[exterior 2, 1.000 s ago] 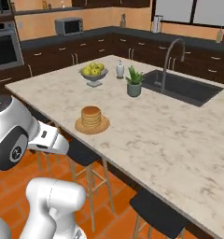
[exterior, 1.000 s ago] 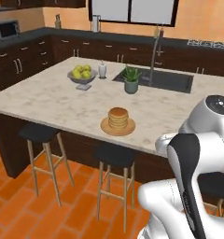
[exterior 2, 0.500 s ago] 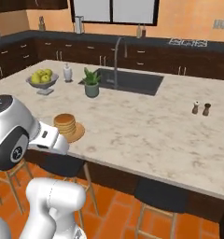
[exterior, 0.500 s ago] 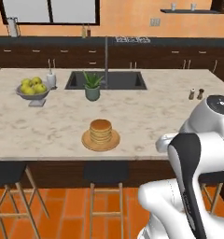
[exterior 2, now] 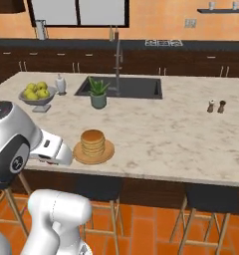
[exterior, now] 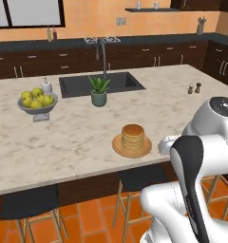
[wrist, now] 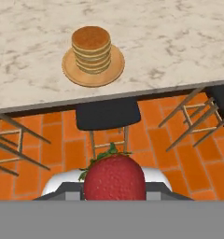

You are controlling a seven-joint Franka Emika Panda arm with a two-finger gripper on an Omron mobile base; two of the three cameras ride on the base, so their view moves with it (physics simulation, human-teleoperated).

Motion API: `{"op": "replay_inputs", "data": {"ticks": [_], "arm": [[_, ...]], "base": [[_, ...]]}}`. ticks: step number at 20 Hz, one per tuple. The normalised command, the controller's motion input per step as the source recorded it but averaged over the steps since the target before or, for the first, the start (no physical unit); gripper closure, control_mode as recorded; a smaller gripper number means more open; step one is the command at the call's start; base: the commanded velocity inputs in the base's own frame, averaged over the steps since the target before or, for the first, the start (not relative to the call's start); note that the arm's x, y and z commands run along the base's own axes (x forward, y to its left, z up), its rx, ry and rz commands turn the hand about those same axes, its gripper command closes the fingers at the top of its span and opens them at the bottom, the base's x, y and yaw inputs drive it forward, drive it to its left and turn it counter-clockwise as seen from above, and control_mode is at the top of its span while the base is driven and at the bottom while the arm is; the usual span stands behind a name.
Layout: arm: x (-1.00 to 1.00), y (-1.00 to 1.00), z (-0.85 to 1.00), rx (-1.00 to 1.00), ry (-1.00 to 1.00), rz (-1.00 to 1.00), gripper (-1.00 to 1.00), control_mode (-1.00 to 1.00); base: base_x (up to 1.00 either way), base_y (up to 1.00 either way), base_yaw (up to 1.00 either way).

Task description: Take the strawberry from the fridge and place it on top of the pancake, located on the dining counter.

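In the hand view a red strawberry (wrist: 115, 179) with green leaves sits low in the middle, and my gripper (wrist: 115, 192) is shut on it, its fingertips showing on both sides of the fruit. The hand (exterior 2: 51, 151) hangs just off the near edge of the dining counter (exterior: 63, 137), over the stools and the floor. The pancake (exterior: 133, 135) (exterior 2: 93, 143) (wrist: 91, 48) is a golden stack on a brown-orange plate near that counter edge, ahead of the gripper and a little to its side. The fridge is out of view.
A grey bowl of yellow fruit (exterior: 36, 101), a potted plant (exterior: 99, 91), a dark sink with faucet (exterior: 102, 81) and two small shakers (exterior: 194, 88) stand on the counter. Dark-seated stools (wrist: 107, 115) stand under its near edge, above an orange tile floor.
The whole picture has shifted, so the base has driven along the counter. The pancake now stands closer and more directly ahead. The strawberry stays in the shut gripper.
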Motion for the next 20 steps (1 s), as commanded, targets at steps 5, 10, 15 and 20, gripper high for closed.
{"op": "replay_inputs", "data": {"ticks": [5, 10, 15, 20], "arm": [[0.0, 0.0, 0.0, 0.0, 0.0, 0.0, 1.0, 1.0], [0.0, 0.0, 0.0, 0.0, 0.0, 0.0, 1.0, 1.0], [0.0, 0.0, 0.0, 0.0, 0.0, 0.0, 1.0, 1.0], [0.15, 0.0, 0.0, 0.0, 0.0, 0.0, 1.0, -1.0]], "base": [[0.62, 0.63, -0.15], [0.77, 0.06, 0.0], [0.61, 0.0, 0.01], [0.45, 0.0, 0.0]]}}
